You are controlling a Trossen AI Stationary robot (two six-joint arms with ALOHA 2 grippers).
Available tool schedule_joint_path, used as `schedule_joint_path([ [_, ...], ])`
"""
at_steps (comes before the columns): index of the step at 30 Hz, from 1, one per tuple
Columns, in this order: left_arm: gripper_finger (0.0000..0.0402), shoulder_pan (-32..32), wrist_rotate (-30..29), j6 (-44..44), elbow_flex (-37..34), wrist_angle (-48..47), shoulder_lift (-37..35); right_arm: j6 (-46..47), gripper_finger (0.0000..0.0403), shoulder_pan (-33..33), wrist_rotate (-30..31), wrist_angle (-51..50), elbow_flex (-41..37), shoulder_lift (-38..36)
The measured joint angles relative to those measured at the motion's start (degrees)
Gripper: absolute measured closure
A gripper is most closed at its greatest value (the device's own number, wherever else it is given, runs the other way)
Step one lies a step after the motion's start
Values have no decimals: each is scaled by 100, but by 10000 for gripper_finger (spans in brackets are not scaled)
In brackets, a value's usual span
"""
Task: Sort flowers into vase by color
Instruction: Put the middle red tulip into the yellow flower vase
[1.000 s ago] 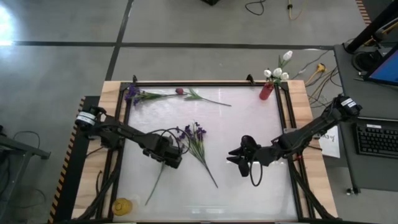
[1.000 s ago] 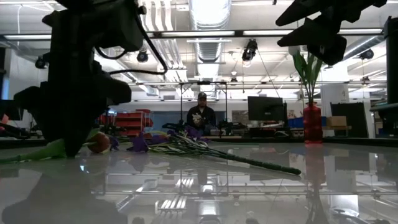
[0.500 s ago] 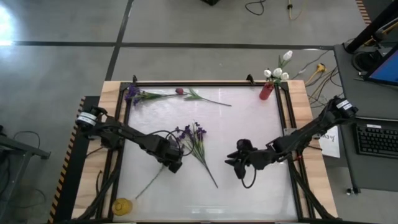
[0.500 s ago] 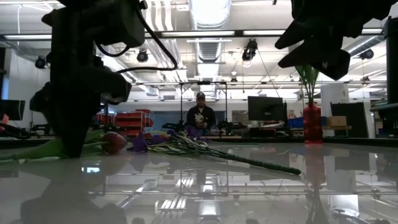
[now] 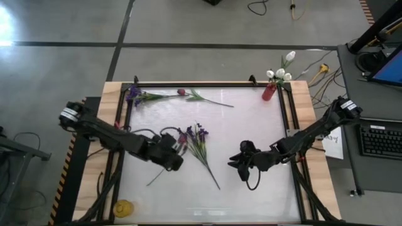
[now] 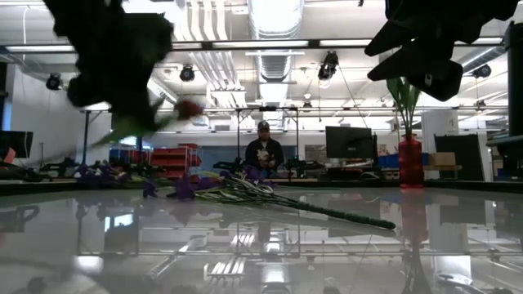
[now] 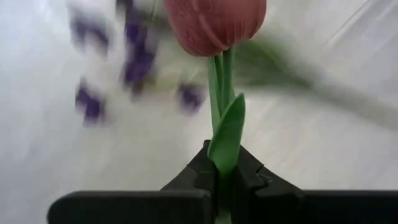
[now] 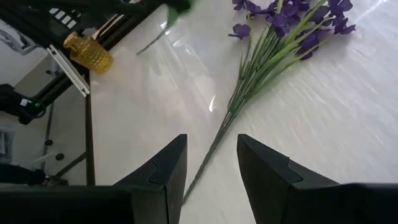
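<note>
A pink-red tulip (image 7: 214, 25) on a green stem is held by my left gripper (image 5: 176, 147), which is shut on it at the table's left middle. In the low view the tulip's bud (image 6: 189, 108) is well above the table. A purple spray (image 5: 198, 141) lies flat just right of it. My right gripper (image 5: 233, 164) hovers open right of the spray's stem end, holding nothing. At the far right corner a red vase (image 5: 269, 92) holds white tulips (image 5: 279, 73). A yellow vase (image 5: 124, 207) sits at the near left corner. My left gripper pinches the tulip's stem and a leaf (image 7: 222, 163) between its two fingers, a short way below the bud. The fingers slant down from the table's left. The bud stands out past the fingertips, and the long stem (image 5: 154, 179) trails toward the near left. Whether its end touches the table I cannot tell.
A second purple flower (image 5: 133, 94) and a small pink bud (image 5: 181, 92) on a long stem lie along the far edge. A black frame (image 5: 207, 83) rims the white table. A person (image 6: 263, 151) stands in the room beyond.
My left gripper has shut on the tulip's stem and risen, tipping and rolling as it went. The tulip's bud has come off the table and now hangs high in the low view. The stem has swung toward the table's left.
</note>
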Motion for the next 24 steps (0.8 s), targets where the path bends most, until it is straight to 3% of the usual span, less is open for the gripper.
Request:
schedule_joint_path([
  [3,401,-320,-548,240,8,212,-569,38,269,0,0,20,0,-32],
  [9,401,-879,-739,1679,7,984,-1488,50,273,0,48,85,0,-33],
  [16,402,-955,-11,2839,-101,1772,-2040,59,275,-2,106,195,0,-33],
  [20,402,-959,792,3550,-618,3120,-2423,66,275,-2,203,316,0,-33],
  [24,402,-959,1238,3660,-1340,4499,-2867,66,277,11,206,508,0,-33],
])
